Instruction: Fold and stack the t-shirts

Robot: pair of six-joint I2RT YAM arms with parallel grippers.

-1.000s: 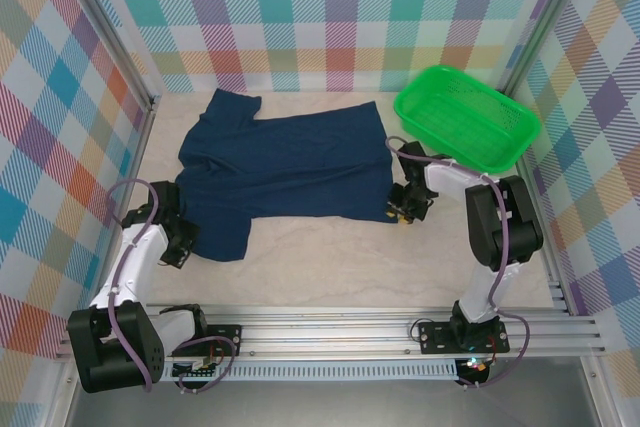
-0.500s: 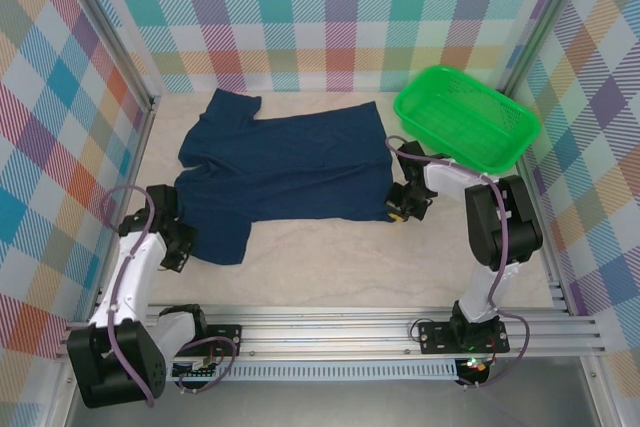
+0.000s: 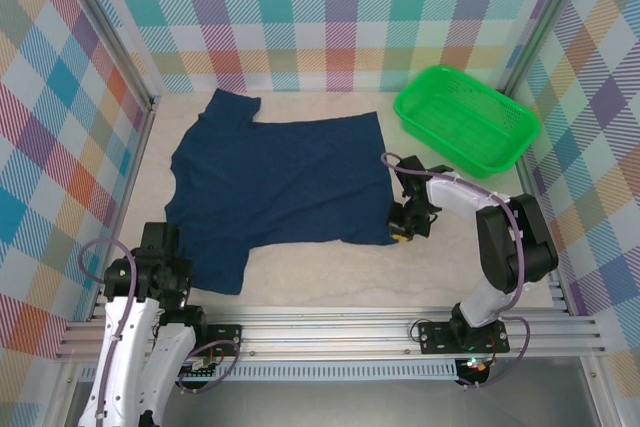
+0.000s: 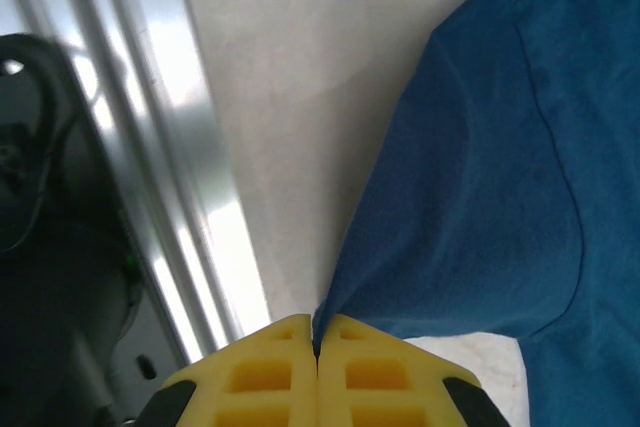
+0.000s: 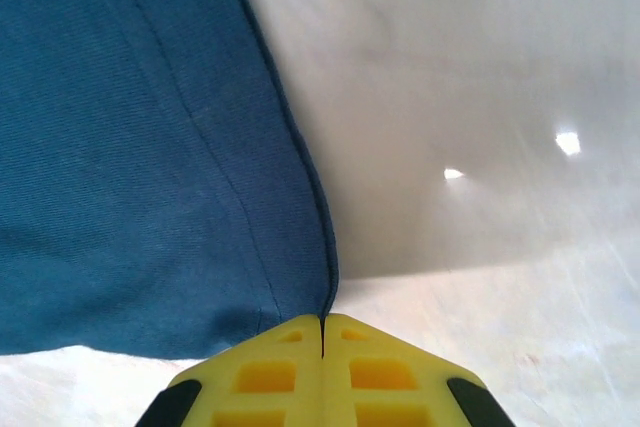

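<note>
A dark navy t-shirt point(image 3: 275, 177) lies spread on the table, plain side up, collar end toward the left. My left gripper point(image 3: 178, 269) is shut on the near sleeve's edge point(image 4: 470, 197) at the table's front left; the cloth runs straight into the closed yellow fingers point(image 4: 360, 372). My right gripper point(image 3: 400, 232) is shut on the shirt's hem corner point(image 5: 150, 147) at the near right; the hem seam ends between the closed yellow fingers point(image 5: 370, 372).
A green plastic basket point(image 3: 466, 115) stands at the back right. An aluminium rail point(image 3: 330, 327) runs along the table's near edge and shows beside the sleeve point(image 4: 190, 167). Plaid walls point(image 3: 60, 97) close the left, back and right sides.
Both arms pulled back toward the near edge, dragging the shirt with them; the left arm drew back farthest. The right gripper closed on the hem corner.
</note>
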